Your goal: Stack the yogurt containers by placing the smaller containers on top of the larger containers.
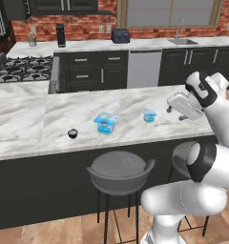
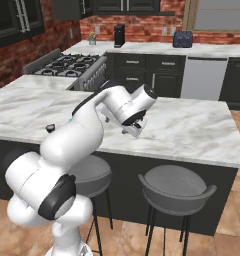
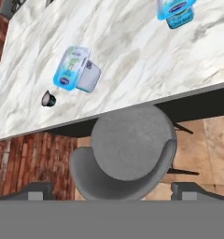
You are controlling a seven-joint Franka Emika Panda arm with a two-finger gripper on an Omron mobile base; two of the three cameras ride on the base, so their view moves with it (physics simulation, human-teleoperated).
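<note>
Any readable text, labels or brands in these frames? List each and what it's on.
None can be read.
Wide light-blue tub: dark oval label patch on its top, too blurred to read.
Medium cup: dark label mark on the lid, too blurred to read.
Tiny dark cup: no print to be seen.

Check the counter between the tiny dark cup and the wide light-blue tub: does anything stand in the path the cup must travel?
Nothing visible does. The tiny dark cup sits apart from the wide light-blue tub with only bare marble counter between them. The medium cup stands on the tub's far side, out of that path.
</note>
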